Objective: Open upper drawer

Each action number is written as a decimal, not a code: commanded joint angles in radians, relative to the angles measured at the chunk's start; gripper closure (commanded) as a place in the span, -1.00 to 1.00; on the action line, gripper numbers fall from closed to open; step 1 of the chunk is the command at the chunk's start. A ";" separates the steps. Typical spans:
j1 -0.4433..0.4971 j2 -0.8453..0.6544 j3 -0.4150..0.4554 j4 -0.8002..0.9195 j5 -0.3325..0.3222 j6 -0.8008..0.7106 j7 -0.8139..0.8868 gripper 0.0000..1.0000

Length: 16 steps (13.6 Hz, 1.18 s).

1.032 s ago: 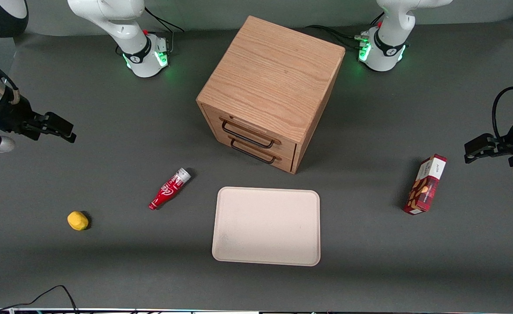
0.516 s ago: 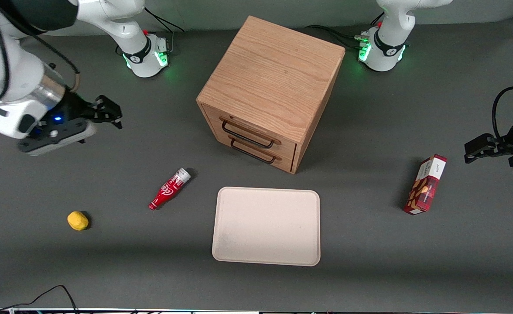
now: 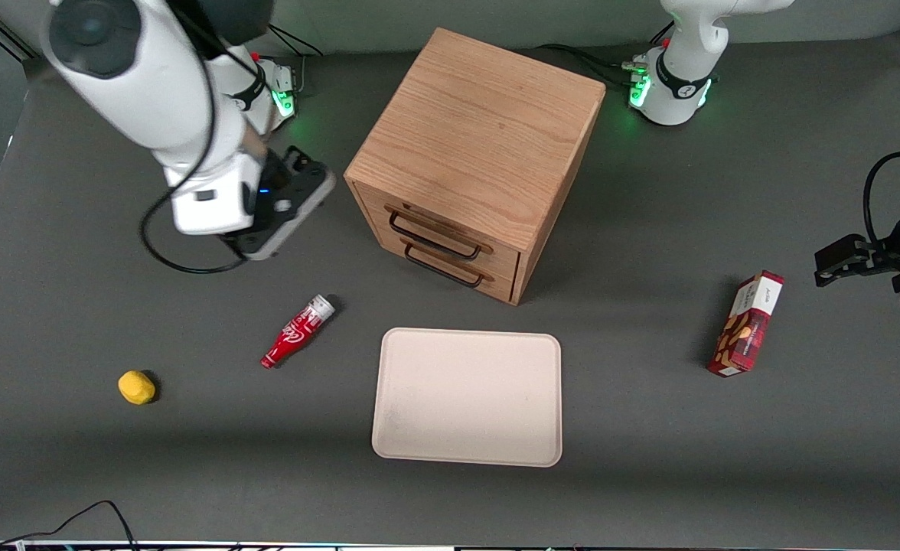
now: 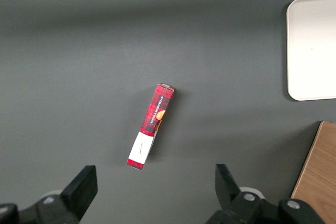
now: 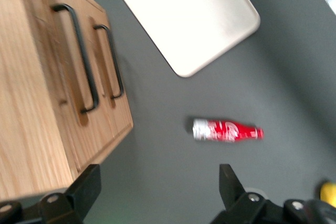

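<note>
Oak-grained and boxy, the wooden cabinet [image 3: 474, 157] stands in the middle of the dark grey table [image 3: 649, 428], turned so its two drawer fronts face the front camera at an angle; the upper drawer [image 3: 441, 227], a shallow light oak front with a thin black wire handle [image 3: 432, 236], sits flush and closed just under the cabinet top, with the matching lower drawer [image 3: 458, 269] directly beneath it, also closed. The right arm's black two-finger gripper [image 5: 160, 184] hangs above the table beside the cabinet, toward the working arm's end, clear of the wood and touching nothing; in the right wrist view its two dark fingers [image 5: 85, 186] stand spread well apart with bare table between them, and both handles show close by on the cabinet face. A small red bottle with white lettering [image 3: 298, 331] lies on its side on the table, nearer the front camera than the gripper. A pale cream rectangular tray with rounded corners [image 3: 396, 444] lies flat in front of the drawers, nearer the camera still. A small yellow rounded lump [image 3: 136, 387] rests toward the working arm's end of the table, well apart from the bottle. A red tartan carton [image 3: 747, 324] stands toward the parked arm's end
</note>
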 commanded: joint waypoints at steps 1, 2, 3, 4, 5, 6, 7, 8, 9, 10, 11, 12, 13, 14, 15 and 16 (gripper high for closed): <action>0.010 0.079 0.003 0.060 0.057 0.039 -0.112 -1.00; 0.007 0.098 0.005 0.058 0.104 0.040 -0.143 -1.00; 0.004 0.113 0.005 0.058 0.146 0.042 -0.161 -1.00; 0.002 0.130 0.005 0.058 0.179 0.045 -0.169 -1.00; 0.005 0.145 0.005 0.057 0.212 0.045 -0.170 -1.00; 0.010 0.164 0.006 0.055 0.239 0.051 -0.170 -1.00; 0.011 0.173 0.006 0.050 0.253 0.062 -0.172 -1.00; 0.013 0.188 0.008 0.046 0.261 0.065 -0.170 -1.00; 0.013 0.207 0.023 0.044 0.275 0.065 -0.172 -1.00; 0.011 0.224 0.031 0.043 0.281 0.066 -0.172 -1.00; 0.013 0.234 0.032 0.043 0.281 0.074 -0.172 -1.00; 0.017 0.242 0.037 0.040 0.281 0.088 -0.170 -1.00; 0.024 0.250 0.044 0.031 0.281 0.100 -0.170 -1.00; 0.027 0.251 0.046 0.017 0.281 0.115 -0.172 -1.00; 0.031 0.250 0.048 -0.006 0.278 0.141 -0.172 -1.00; 0.039 0.251 0.048 -0.032 0.278 0.164 -0.172 -1.00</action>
